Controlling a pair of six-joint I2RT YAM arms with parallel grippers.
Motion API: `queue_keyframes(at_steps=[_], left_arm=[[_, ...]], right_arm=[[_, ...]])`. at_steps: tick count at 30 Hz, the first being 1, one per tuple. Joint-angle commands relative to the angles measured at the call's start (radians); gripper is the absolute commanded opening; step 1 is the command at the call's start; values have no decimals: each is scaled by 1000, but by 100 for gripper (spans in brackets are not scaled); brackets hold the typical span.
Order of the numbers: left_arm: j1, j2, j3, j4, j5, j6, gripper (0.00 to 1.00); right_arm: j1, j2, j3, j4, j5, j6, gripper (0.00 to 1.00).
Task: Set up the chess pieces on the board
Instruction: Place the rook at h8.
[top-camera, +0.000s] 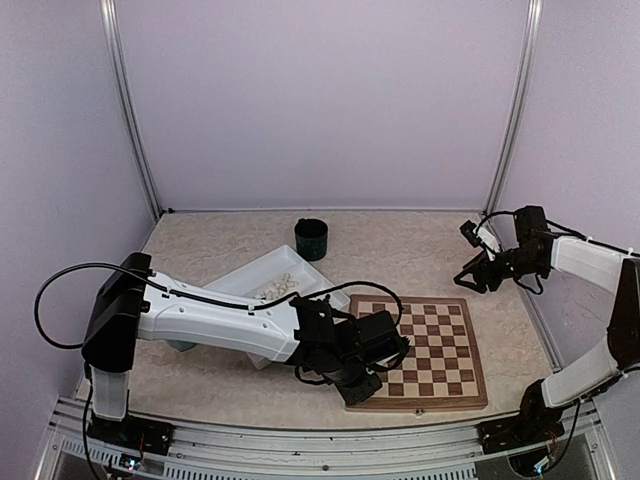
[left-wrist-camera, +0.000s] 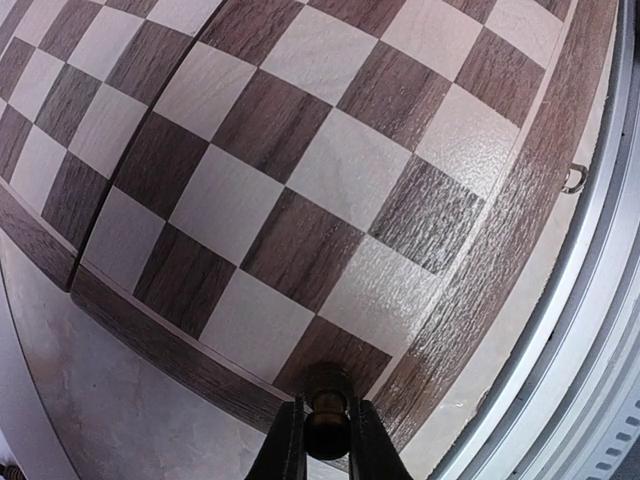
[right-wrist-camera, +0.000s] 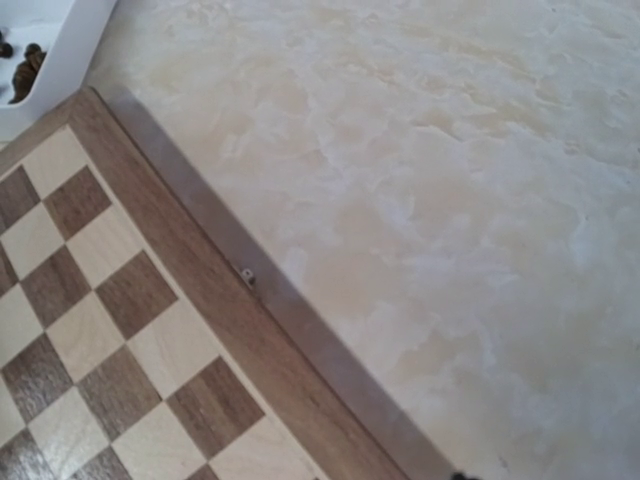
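Observation:
The board (top-camera: 430, 350) lies right of centre, and no pieces show on it in the top view. My left gripper (top-camera: 385, 352) is at its near left corner. In the left wrist view the gripper (left-wrist-camera: 327, 432) is shut on a dark brown chess piece (left-wrist-camera: 327, 420), held upright by its round head. The piece's base is over the corner dark square of the board (left-wrist-camera: 300, 150); I cannot tell if it touches. My right gripper (top-camera: 476, 272) hangs above the table beyond the board's far right corner, open and empty. Pale pieces (top-camera: 278, 288) lie in the white tray (top-camera: 262, 268).
A dark green cup (top-camera: 311, 239) stands at the back behind the tray. The right wrist view shows the board's far corner (right-wrist-camera: 120, 300), bare marbled table, and the tray's corner (right-wrist-camera: 70, 50) with dark pieces (right-wrist-camera: 22, 70). A metal rail runs along the table's near edge (left-wrist-camera: 600, 330).

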Motion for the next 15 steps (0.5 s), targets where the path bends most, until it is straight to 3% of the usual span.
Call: queue_keyframes(at_steps=[1,15], left_arm=[[-7,22,28,-8,-4,6,15],[-6,-35,28,4,1,2,38]], right_arm=[[11,-21,-10,-3,-16,-8,55],[10,-13,-9,-5,-13,-8,56]])
